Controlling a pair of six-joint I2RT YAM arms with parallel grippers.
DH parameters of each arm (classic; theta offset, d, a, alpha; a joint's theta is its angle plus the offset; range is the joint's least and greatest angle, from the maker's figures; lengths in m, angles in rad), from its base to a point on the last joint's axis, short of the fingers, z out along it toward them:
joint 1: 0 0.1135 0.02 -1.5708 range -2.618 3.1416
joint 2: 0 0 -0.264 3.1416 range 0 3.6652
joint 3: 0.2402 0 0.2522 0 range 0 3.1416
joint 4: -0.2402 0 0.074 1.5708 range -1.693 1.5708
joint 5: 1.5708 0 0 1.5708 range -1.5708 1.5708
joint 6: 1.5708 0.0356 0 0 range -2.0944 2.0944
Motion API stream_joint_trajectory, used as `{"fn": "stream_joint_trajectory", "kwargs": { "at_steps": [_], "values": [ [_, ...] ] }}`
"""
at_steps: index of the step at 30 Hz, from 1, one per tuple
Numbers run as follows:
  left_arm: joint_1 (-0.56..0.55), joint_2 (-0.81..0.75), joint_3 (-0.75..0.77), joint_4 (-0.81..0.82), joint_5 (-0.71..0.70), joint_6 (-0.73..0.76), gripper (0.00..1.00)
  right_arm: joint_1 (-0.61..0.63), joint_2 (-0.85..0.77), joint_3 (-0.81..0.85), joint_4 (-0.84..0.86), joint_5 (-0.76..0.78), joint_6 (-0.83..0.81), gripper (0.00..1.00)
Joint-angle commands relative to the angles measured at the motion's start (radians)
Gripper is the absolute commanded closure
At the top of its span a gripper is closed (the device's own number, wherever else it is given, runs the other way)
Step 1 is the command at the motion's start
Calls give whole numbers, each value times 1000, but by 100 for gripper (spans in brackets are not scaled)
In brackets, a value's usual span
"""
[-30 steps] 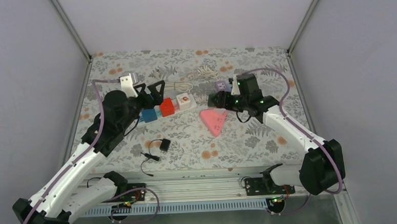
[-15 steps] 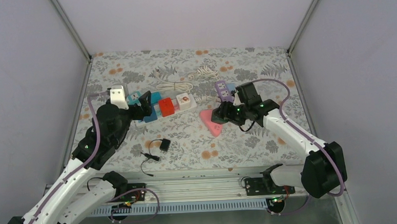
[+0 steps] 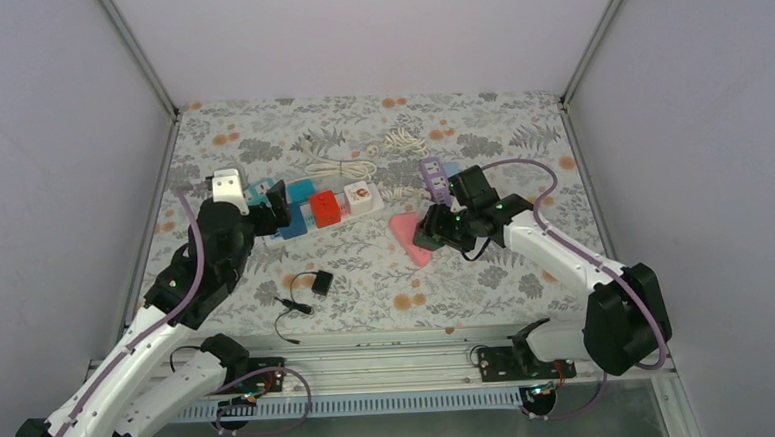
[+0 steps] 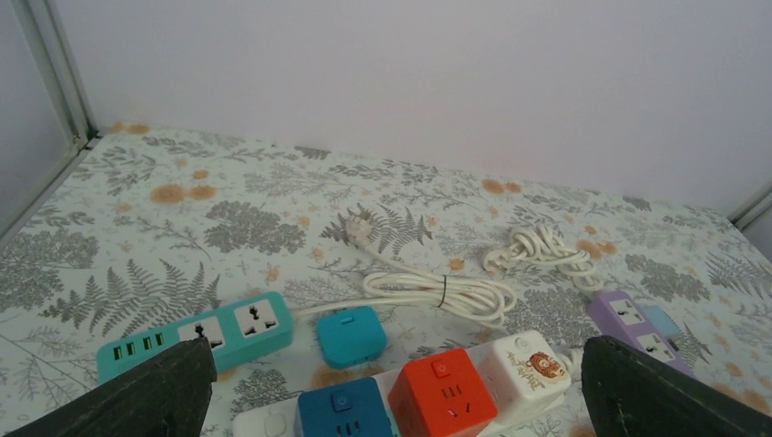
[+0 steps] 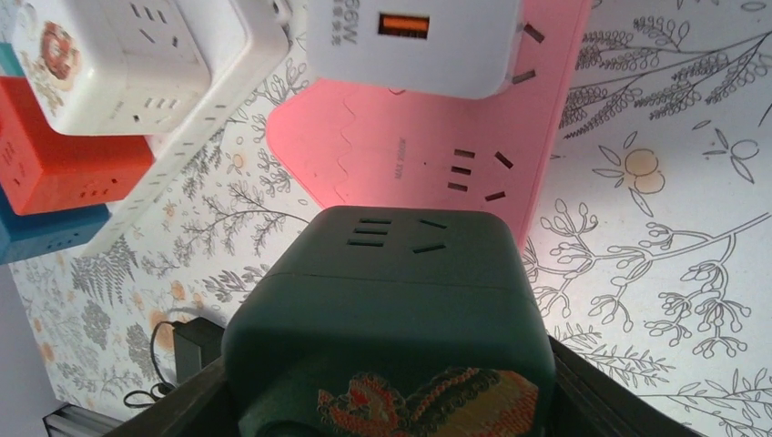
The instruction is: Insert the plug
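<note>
Starting at the near edge of the table, a small black adapter with a thin lead lies loose, low and left of centre in the top view. Further up, right of centre, the right gripper has its jaws pinching a dark green cube plug over the pointed near end of the pink power strip. Its prongs are hidden, and I cannot tell whether it touches. A white charger rests on the strip's far end. The cube looks rigid, light and smooth-sided, so I judge a firm squeeze on two opposite flat faces best. Left of centre, the left gripper hangs with jaws spread wide and empty above a row of blue, red and white cube sockets. A coiled white cable lies beyond.
</note>
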Motion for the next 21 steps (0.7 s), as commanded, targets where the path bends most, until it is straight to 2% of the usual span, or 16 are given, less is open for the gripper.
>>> {"fn": "stream_joint_trajectory", "kwargs": {
  "at_steps": [1, 21],
  "values": [
    [1, 5, -16, -9, -39, -20, 0, 14, 14, 6, -12, 31, 17, 82],
    [1, 20, -13, -11, -50, -21, 0, 55, 16, -17, -20, 116, 133, 83]
  ]
}}
